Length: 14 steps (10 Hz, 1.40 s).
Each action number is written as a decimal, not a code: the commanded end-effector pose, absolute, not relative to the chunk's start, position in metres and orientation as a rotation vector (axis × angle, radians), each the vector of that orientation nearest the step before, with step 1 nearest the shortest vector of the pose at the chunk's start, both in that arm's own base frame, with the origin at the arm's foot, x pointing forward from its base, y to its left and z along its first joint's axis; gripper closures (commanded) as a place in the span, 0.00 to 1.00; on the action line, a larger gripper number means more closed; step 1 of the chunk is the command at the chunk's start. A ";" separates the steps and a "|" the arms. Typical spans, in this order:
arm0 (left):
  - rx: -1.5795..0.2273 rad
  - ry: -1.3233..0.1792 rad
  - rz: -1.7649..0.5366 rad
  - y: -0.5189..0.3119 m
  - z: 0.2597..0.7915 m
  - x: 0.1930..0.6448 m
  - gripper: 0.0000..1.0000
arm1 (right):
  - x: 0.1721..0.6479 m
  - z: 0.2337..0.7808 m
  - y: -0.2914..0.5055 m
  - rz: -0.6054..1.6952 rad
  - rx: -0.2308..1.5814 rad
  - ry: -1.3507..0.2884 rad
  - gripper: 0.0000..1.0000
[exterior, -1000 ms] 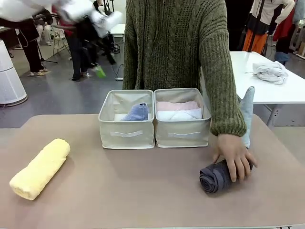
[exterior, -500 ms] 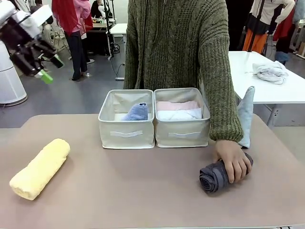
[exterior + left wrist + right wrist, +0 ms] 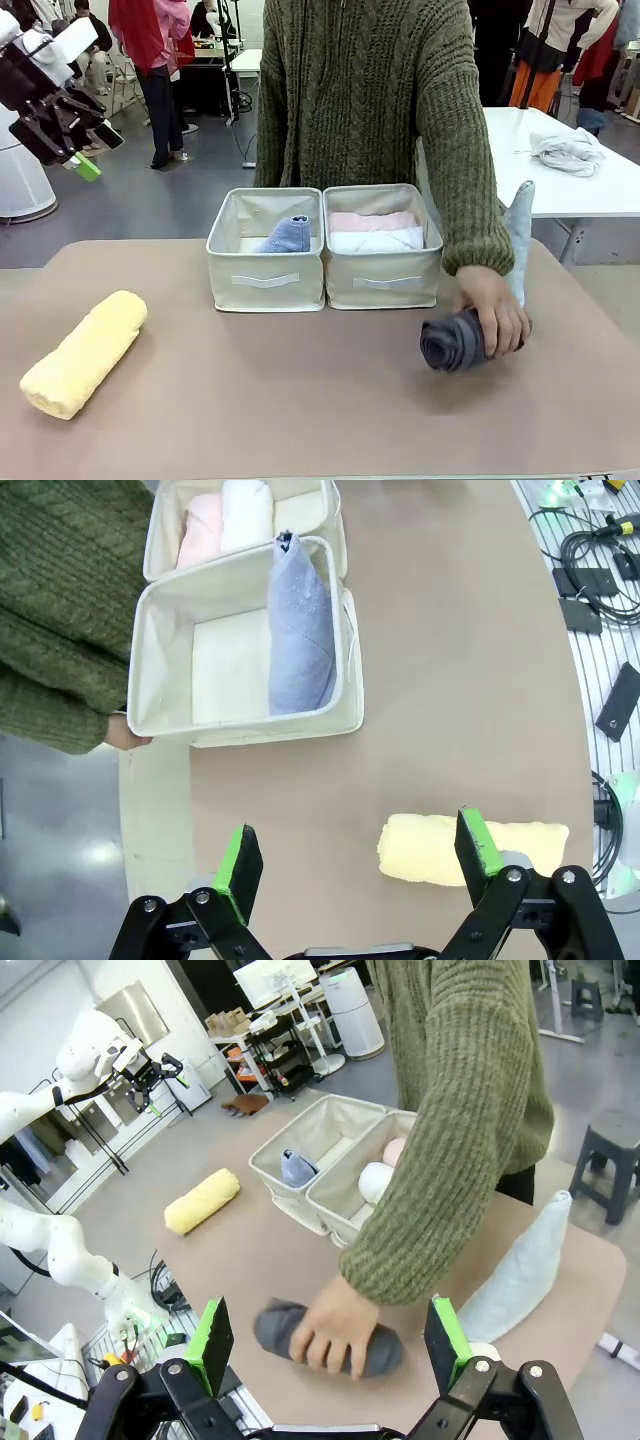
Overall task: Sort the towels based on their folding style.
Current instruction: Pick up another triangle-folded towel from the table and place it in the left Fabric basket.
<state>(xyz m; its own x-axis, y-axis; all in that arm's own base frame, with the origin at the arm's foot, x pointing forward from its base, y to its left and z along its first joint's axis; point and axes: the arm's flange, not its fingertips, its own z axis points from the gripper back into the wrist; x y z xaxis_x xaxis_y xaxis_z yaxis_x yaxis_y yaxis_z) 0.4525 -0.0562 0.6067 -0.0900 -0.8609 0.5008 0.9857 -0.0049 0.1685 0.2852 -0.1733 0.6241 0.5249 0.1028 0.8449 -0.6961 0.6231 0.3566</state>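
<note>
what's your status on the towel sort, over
Left end effector and right end effector open, empty. Yellow terry towel roll loose on the tan table. Person's hand on the dark grey terry towel roll, blocking it.

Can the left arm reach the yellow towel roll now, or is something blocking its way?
Probably yes. The yellow towel lies alone on the table, with nothing on or beside it. The left gripper hangs open above that side. The person's hand is far off, on the dark grey towel.
</note>
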 end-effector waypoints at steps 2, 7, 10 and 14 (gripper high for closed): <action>-0.293 -0.557 -1.576 -0.055 0.608 0.454 0.00 | 0.287 0.623 -0.172 0.550 0.783 -0.927 0.00; -0.727 -0.913 -1.417 0.070 0.674 0.448 0.00 | 0.287 0.623 -0.172 0.550 0.783 -0.927 0.00; -0.828 -1.107 -1.223 0.167 0.640 0.448 0.00 | 0.287 0.623 -0.172 0.550 0.783 -0.927 0.00; -0.747 -1.158 -1.161 0.241 0.611 0.440 0.00 | 0.287 0.623 -0.172 0.550 0.783 -0.927 0.00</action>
